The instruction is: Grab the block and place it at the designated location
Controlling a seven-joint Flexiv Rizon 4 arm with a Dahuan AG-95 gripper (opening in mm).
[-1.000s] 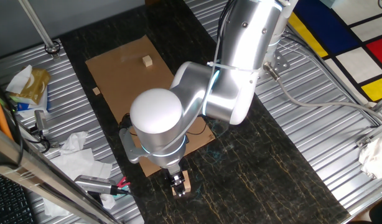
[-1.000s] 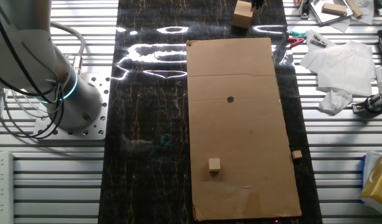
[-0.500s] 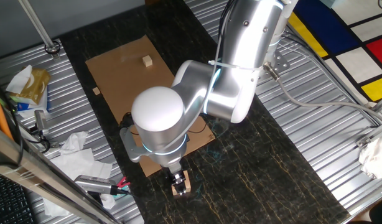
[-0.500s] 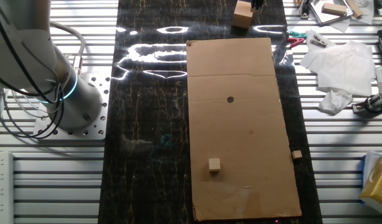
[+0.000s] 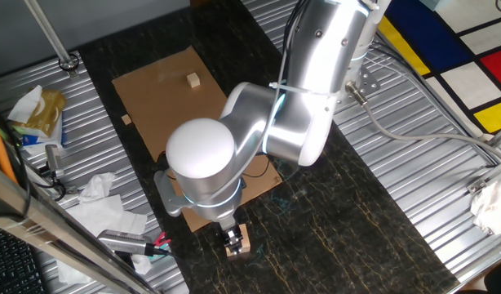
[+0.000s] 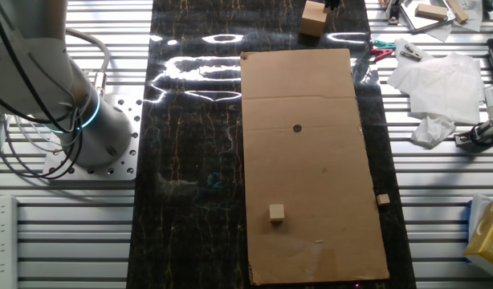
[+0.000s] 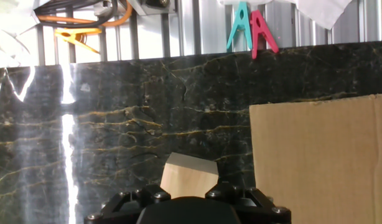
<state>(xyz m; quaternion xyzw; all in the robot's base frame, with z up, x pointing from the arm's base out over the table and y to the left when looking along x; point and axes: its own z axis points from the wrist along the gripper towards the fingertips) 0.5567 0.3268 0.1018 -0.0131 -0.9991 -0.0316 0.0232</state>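
Observation:
The block (image 7: pixel 188 176), a pale tan wooden cube, rests on the dark marble table just off the end of the brown cardboard sheet (image 6: pixel 311 177). My gripper (image 7: pixel 188 200) is down over the block (image 5: pixel 243 238), with its jaws still above it. The fingertips are hidden, but they do not grip the block. The designated location, a small black dot (image 6: pixel 297 128), lies on the cardboard well away from the block (image 6: pixel 313 18). In the fixed view from the arm's side, the arm covers the dot.
A much smaller tan cube (image 6: pixel 276 212) sits at the cardboard's far end, and a tiny chip (image 6: pixel 382 199) lies beside its edge. Clothespins (image 7: pixel 251 28), crumpled tissue (image 6: pixel 435 80) and tools lie along the metal table near the block. The robot base (image 6: pixel 86 120) stands on the other side.
The arm's elbow has shifted slightly. The hand and the block have stayed in place.

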